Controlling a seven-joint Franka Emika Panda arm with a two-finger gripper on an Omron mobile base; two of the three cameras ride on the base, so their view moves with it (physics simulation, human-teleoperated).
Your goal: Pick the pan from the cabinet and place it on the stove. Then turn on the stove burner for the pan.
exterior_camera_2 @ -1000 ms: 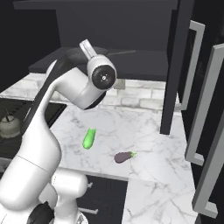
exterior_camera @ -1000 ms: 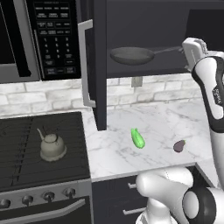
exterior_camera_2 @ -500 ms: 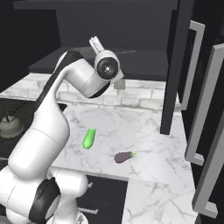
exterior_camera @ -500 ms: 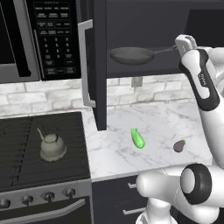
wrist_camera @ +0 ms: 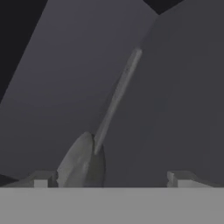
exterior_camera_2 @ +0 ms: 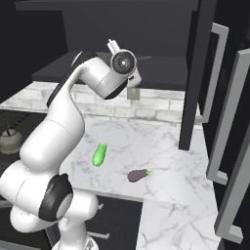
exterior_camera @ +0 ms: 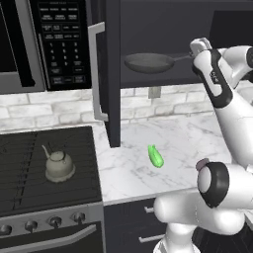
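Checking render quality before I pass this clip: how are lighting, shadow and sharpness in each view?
Left base view: even, flat light, sharp edges, the pan readable inside the dark cabinet. Right base view: cabinet interior very dark, no visible shadows on the counter under the green vegetable and the eggplant. Hand view: dim, soft and low in contrast; the pan's handle looks blurred, with no glare.

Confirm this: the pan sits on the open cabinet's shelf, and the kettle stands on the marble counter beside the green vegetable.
Not quite. The pan does sit on the open cabinet's shelf, but the kettle stands on the stove grates, not on the counter, as the left base view shows.
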